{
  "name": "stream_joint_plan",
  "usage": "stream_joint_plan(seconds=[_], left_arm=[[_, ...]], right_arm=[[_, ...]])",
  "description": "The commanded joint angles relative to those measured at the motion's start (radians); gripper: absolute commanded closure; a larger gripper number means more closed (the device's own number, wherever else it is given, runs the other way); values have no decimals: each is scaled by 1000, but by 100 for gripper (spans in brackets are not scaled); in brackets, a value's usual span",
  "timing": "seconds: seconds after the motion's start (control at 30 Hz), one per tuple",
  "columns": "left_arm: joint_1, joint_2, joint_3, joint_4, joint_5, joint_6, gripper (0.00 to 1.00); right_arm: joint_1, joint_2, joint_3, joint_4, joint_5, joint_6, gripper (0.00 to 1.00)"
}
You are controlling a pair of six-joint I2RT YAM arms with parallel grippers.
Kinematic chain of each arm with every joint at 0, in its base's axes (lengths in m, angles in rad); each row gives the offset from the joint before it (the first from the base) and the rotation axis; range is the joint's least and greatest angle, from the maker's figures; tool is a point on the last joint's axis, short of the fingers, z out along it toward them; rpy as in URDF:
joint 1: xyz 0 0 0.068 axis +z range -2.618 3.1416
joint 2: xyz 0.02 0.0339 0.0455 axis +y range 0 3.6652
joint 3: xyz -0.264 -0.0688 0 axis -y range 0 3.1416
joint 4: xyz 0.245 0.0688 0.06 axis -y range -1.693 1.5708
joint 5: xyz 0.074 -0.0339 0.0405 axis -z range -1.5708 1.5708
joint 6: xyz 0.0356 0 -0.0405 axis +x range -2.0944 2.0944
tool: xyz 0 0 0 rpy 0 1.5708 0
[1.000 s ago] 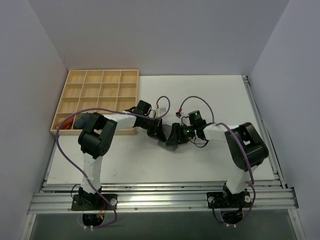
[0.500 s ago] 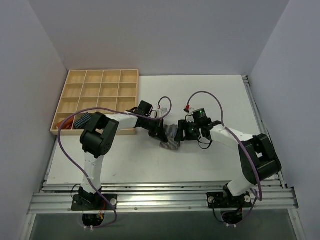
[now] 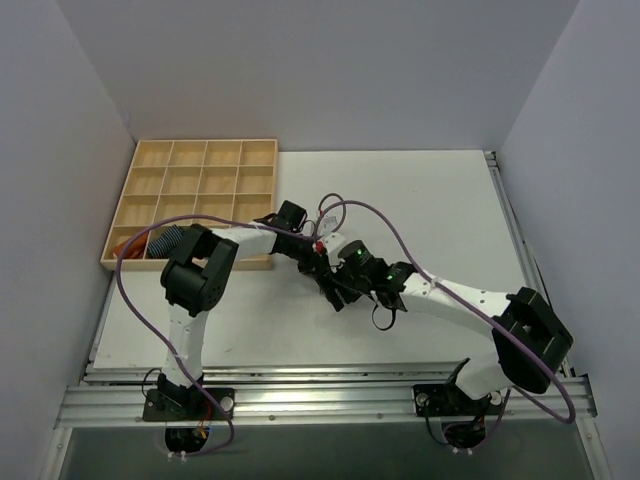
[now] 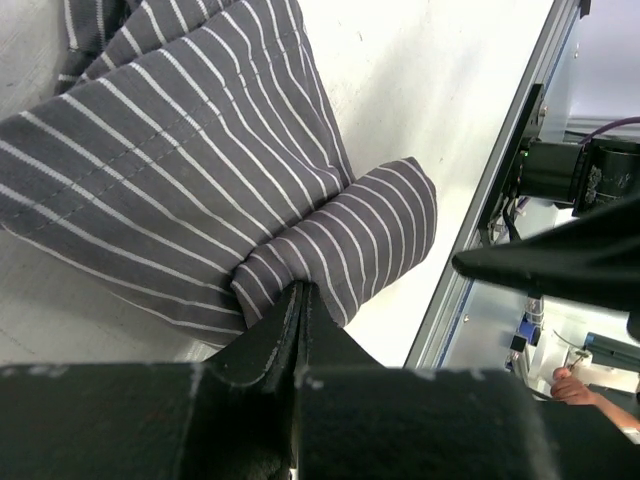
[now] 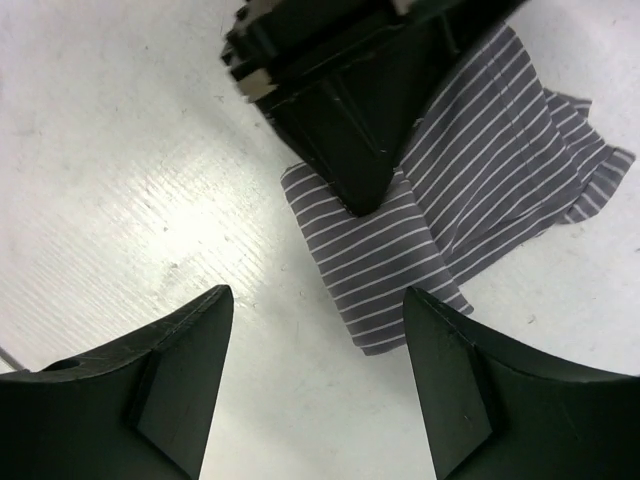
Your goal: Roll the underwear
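Note:
The underwear [image 4: 200, 150] is a grey cloth with thin white stripes, lying on the white table with one edge folded over. My left gripper [image 4: 300, 295] is shut on that folded flap at its fold line. In the right wrist view the left gripper [image 5: 365, 205] pins the fold of the underwear [image 5: 480, 190]. My right gripper [image 5: 315, 300] is open and empty above the table, its fingers straddling the near corner of the fold. In the top view both grippers, left [image 3: 322, 272] and right [image 3: 340, 292], meet mid-table and hide most of the cloth.
A wooden compartment tray [image 3: 190, 165] stands at the back left, with a blue striped roll [image 3: 165, 243] in its front row. Metal rails run along the table's front edge [image 3: 320, 385] and right edge [image 3: 520, 230]. Purple cables loop over both arms.
My right arm has stretched out leftward; its gripper moved from the underwear's right side to over its near-left corner. The left gripper stays shut on the cloth, barely moved.

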Motion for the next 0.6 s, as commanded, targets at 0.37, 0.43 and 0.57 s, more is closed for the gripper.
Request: stream_joint_plan(seconds=[0.37, 0.43, 0.57], left_arm=[[-8, 53, -59, -215, -106, 138, 98], [-8, 53, -56, -218, -102, 137, 98], [-8, 53, -52, -226, -102, 135, 98]], right_arm=[[111, 191, 135, -115, 275, -355, 35], [111, 208, 143, -132, 275, -393, 35], [124, 221, 172, -151, 218, -424, 35]])
